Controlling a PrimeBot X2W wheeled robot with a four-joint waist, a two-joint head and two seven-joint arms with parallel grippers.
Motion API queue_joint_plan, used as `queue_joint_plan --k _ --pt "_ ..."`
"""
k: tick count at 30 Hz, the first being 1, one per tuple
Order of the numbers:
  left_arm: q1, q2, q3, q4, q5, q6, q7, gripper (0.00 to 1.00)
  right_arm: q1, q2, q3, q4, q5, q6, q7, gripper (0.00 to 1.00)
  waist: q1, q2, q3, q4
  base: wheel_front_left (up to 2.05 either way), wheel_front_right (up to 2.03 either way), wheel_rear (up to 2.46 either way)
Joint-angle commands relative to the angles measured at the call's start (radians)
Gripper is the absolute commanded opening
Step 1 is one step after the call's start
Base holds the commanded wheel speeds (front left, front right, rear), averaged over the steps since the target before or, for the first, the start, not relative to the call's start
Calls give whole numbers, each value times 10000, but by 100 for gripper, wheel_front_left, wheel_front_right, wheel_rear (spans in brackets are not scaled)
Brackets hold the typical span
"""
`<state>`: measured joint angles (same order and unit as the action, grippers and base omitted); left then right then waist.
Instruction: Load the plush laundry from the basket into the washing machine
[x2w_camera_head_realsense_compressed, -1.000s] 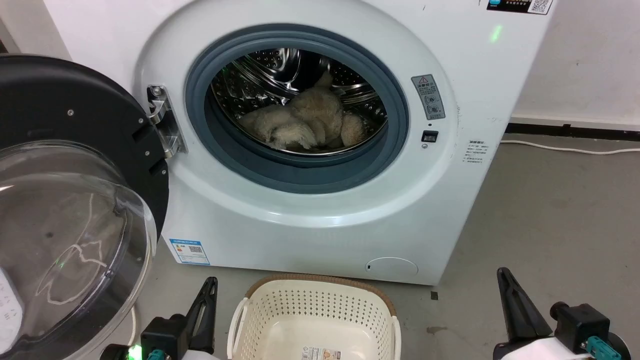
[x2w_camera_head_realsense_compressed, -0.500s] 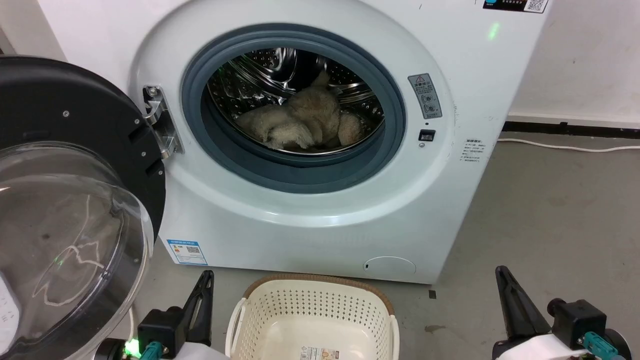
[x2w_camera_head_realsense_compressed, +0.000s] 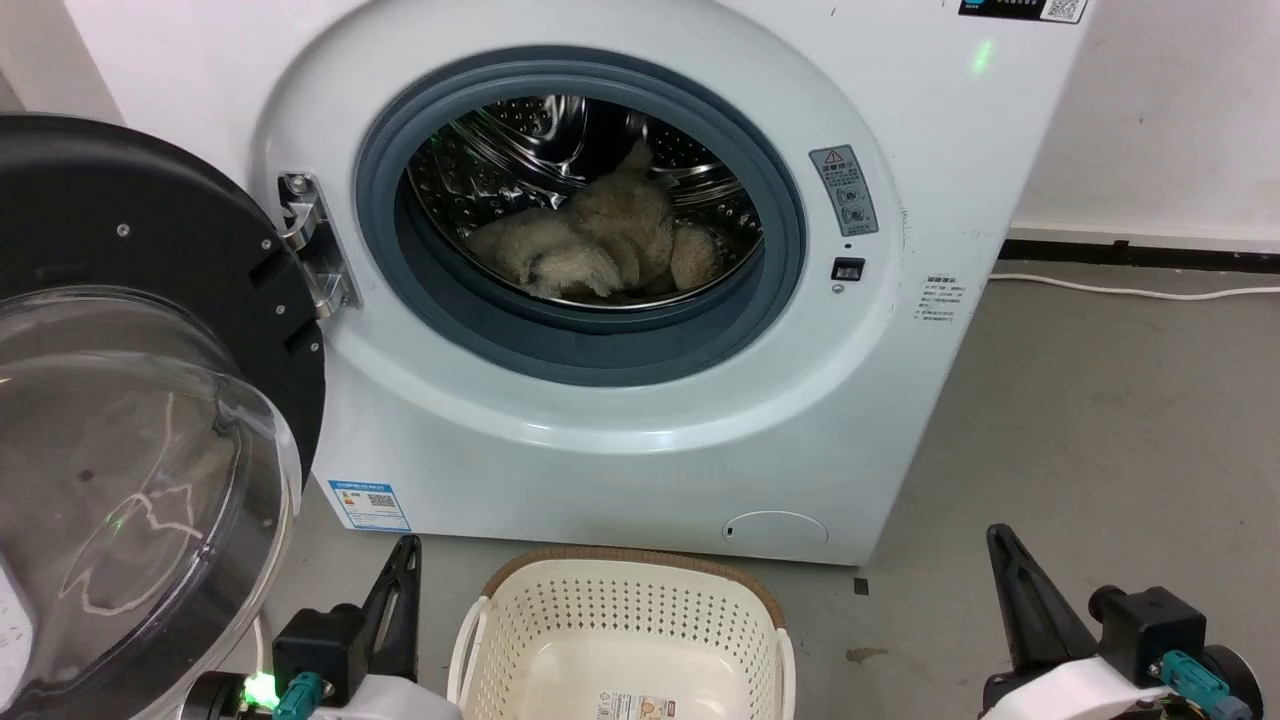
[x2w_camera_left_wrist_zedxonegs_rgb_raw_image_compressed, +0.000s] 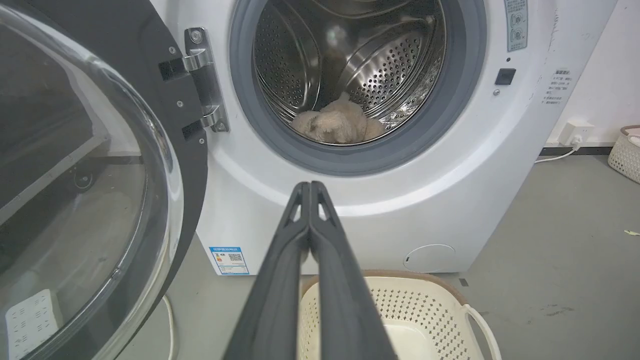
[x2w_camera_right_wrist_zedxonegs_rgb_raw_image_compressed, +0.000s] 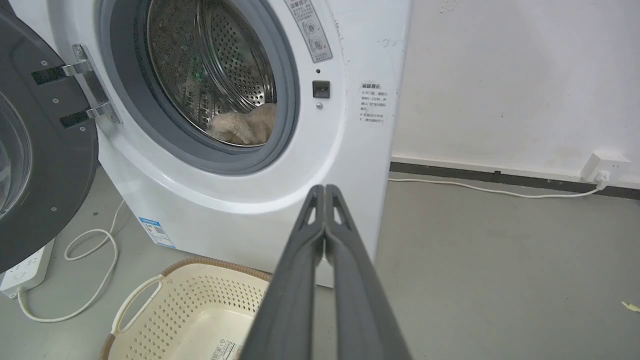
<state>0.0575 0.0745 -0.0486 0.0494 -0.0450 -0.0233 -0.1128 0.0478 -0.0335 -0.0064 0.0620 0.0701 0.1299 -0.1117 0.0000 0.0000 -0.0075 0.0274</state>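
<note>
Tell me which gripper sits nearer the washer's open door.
The left gripper, shut, just beside the door; the right gripper, also shut, stands across the basket over the floor.

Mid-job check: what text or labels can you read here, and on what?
None is legible.
Grey sticker on the washer: warning triangle, text too small.
Blue label, washer's lower left: QR code, text blurred.
Small print right of the opening: too small.
Basket label: blurred.
</note>
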Motion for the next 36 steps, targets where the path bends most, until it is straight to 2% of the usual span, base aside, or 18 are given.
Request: queue_joint_plan --k 1,36 --pt "-180 -44 43 -90 80 45 81 0 -170 -13 12 -89 -81 5 60 0 0 0 2 -8 0 0 0" --pt "-449 -179 344 -365 332 173 793 0 -380 -19 47 -450 -503 7 779 0 0 0 52 -189 0 0 0"
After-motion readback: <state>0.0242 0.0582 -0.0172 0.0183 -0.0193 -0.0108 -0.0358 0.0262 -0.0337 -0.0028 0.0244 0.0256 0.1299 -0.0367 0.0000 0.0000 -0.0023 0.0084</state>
